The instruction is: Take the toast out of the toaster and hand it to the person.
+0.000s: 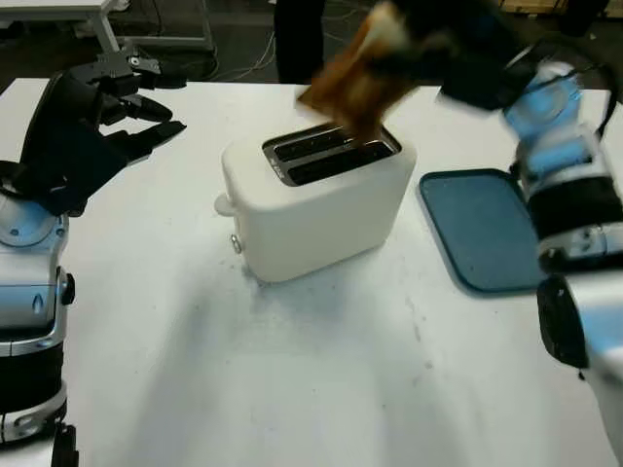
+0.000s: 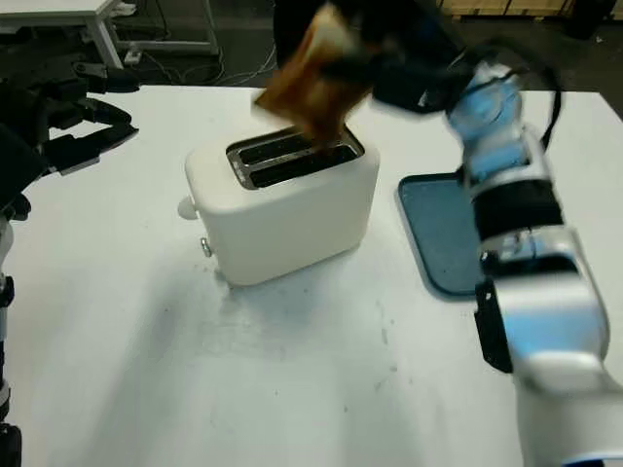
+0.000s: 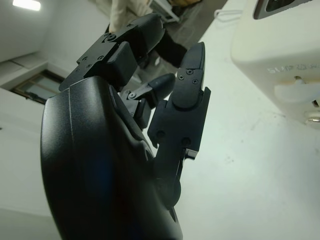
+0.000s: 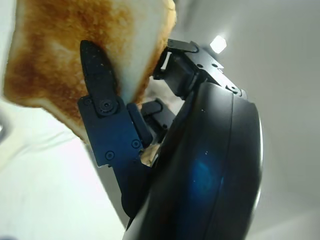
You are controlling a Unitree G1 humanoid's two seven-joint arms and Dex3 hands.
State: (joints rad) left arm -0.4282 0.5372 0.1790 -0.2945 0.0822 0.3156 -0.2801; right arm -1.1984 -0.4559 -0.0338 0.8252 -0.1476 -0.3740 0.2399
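Observation:
A white two-slot toaster (image 1: 316,204) stands in the middle of the white table. My right hand (image 1: 428,44) is above its far end, shut on a browned slice of toast (image 1: 355,83) that hangs tilted just over the slots; up close, one black finger (image 4: 100,100) presses across the toast (image 4: 65,55). My left hand (image 1: 97,117) is open, raised over the table's left side, apart from the toaster (image 3: 285,60). A person in dark trousers (image 1: 299,39) stands beyond the table's far edge.
A blue tray (image 1: 482,229) lies flat on the table to the right of the toaster, under my right forearm. White tables and cables stand on the floor at the back left.

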